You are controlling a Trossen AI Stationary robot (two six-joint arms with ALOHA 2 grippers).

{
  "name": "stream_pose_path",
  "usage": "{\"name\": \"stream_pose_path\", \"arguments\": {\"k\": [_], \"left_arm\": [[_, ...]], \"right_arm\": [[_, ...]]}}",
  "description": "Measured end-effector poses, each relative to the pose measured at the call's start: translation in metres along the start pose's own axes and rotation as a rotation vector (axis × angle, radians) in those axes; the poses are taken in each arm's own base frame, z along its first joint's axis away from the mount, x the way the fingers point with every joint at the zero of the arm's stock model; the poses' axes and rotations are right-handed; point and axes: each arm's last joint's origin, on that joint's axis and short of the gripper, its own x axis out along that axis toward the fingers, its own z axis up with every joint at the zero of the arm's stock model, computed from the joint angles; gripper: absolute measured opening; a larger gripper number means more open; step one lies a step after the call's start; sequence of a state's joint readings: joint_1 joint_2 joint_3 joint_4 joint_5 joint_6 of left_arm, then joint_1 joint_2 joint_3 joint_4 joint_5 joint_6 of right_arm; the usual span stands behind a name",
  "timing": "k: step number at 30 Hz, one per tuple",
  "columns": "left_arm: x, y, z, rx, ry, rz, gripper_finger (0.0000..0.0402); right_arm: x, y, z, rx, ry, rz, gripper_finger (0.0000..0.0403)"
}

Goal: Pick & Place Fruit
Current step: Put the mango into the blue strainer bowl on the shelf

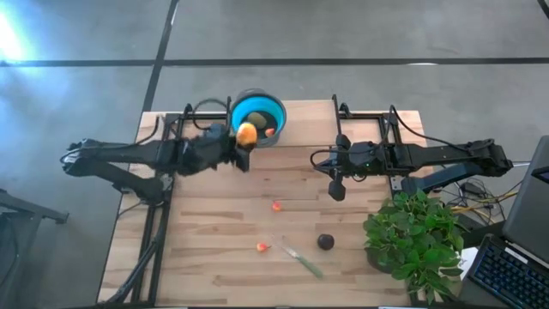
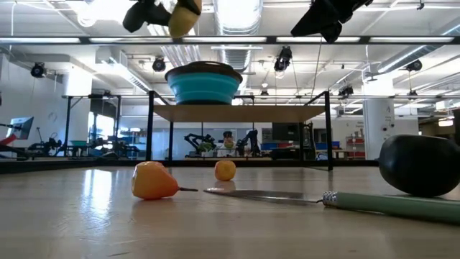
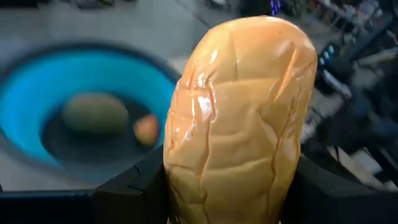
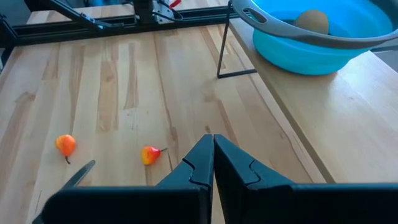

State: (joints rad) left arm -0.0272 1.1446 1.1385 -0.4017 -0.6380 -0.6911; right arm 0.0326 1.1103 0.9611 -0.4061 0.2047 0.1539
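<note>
Orange-yellow fruit [image 3: 239,121] fills left wrist view, gripped between left jaws [image 1: 241,140], held above bench [image 1: 214,223] just beside rim of blue bowl [image 1: 276,110]. Seen up high in low view too [image 2: 184,17]. Bowl on raised shelf at far bench edge, holding olive-green oval fruit [image 3: 94,113] plus one small red-orange piece [image 3: 146,129].

Right jaws [image 4: 213,163] closed, fingertips touching, nothing held; hovering over bench middle-right [image 1: 336,189].

On bench, untouched: dark round fruit [image 1: 326,242] near front right, close to potted plant [image 1: 412,240]; red-orange piece [image 1: 277,206] mid-bench; second red-orange piece [image 1: 262,247] nearer front, just beside green-handled knife [image 1: 303,260]. Knife lying flat, blade toward second small piece, handle toward dark fruit side. Small pieces well apart from bowl.
</note>
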Motion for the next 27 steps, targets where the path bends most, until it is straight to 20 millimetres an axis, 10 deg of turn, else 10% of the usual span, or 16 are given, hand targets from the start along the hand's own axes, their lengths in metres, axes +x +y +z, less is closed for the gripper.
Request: {"name": "stream_pose_path", "arguments": {"k": [27], "left_arm": [[0.055,0.070,0.050,-0.006,-0.128,0.240,0.0218]], "right_arm": [[0.000,0.000,0.000,-0.026,-0.001,-0.009,0.0008]]}}
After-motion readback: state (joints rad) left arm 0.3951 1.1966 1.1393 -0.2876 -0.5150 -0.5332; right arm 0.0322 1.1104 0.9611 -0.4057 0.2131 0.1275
